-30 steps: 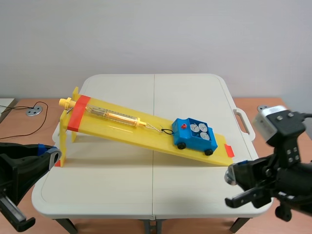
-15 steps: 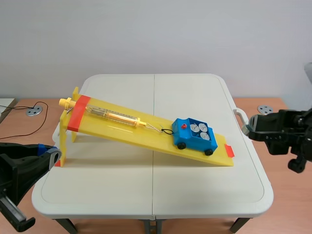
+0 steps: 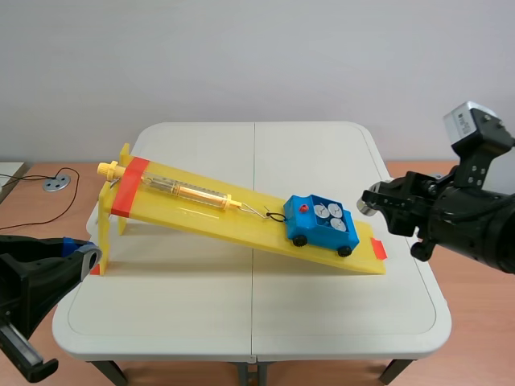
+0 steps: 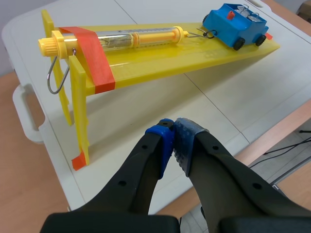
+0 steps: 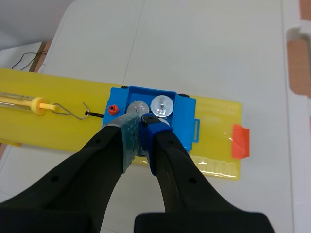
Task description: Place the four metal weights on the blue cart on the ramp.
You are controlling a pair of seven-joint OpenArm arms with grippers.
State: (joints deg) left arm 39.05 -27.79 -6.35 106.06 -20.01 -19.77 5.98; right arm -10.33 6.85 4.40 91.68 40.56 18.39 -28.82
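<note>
Scene view: the right gripper [image 3: 368, 201], closed, hangs beside the small blue plastic cart [image 3: 318, 231], which is tethered low on the sloping yellow plastic ramp [image 3: 201, 214]. Left wrist view: the left gripper [image 4: 174, 127] is pinched shut and empty, well back from the ramp, likely keeping clear. Right wrist view: round silver metal weights [image 5: 162, 104] sit in the cart under its tips.

Scene camera faces the ramp [image 3: 201, 213]; both wrist cameras overlook it.
</note>
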